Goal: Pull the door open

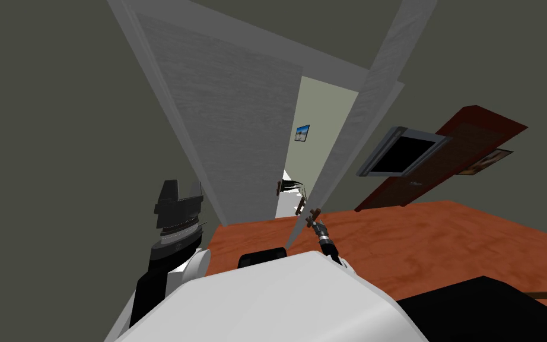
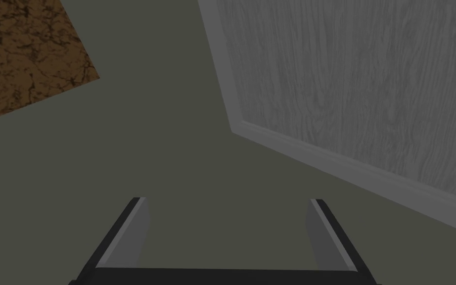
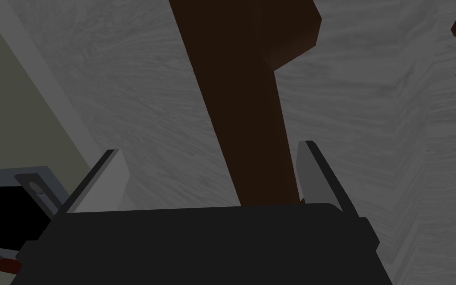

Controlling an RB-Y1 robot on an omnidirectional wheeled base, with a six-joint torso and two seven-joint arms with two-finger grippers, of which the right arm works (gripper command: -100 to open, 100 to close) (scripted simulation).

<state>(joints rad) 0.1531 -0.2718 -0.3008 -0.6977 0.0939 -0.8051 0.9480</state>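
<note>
Floor is reddish-brown wood. Grey door stands on it at 12 o'clock, some flat black thing around 4.
</note>
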